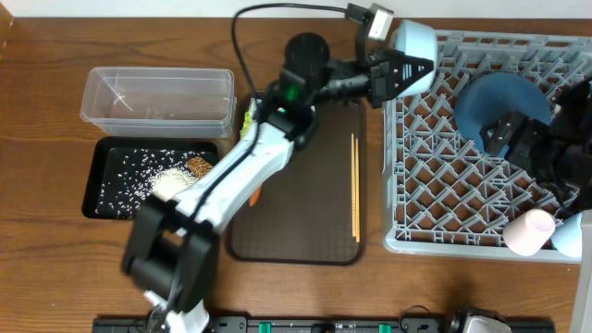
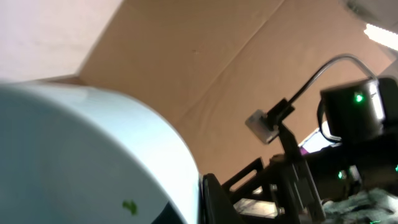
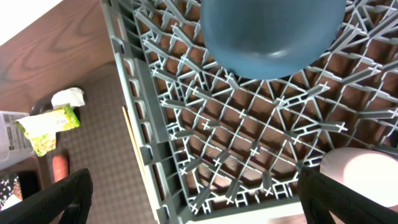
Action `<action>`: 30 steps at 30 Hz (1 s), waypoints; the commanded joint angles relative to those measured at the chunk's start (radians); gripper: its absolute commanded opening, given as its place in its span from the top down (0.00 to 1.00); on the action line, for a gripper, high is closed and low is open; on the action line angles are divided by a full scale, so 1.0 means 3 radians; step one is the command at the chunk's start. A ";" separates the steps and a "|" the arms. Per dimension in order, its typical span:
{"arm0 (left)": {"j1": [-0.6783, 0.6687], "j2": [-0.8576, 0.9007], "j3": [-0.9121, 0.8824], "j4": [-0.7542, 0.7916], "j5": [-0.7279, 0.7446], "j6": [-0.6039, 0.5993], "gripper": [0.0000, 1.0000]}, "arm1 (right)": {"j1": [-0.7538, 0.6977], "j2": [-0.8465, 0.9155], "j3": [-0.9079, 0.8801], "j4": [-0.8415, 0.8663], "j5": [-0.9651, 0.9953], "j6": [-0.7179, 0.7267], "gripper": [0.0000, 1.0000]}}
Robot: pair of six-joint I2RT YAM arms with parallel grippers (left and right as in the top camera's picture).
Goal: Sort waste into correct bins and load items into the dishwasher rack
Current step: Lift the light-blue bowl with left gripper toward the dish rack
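Holding the white-and-light-blue bowl at a corner of the grey rack, left gripper pinching it, right gripper spread wide over the rack, dark blue dish inside.

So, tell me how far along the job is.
Done: dish and pink cup in the rack; rice in the black tray. In hand: left hand holds the bowl at the rack's corner. Left: chopsticks, wrapper, paper, carrot.
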 commanded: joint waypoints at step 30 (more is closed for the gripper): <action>-0.0065 0.1541 0.0008 0.1469 0.0493 -0.1801 0.51 | -0.0014 -0.0003 0.0005 -0.0099 0.0010 0.0042 0.03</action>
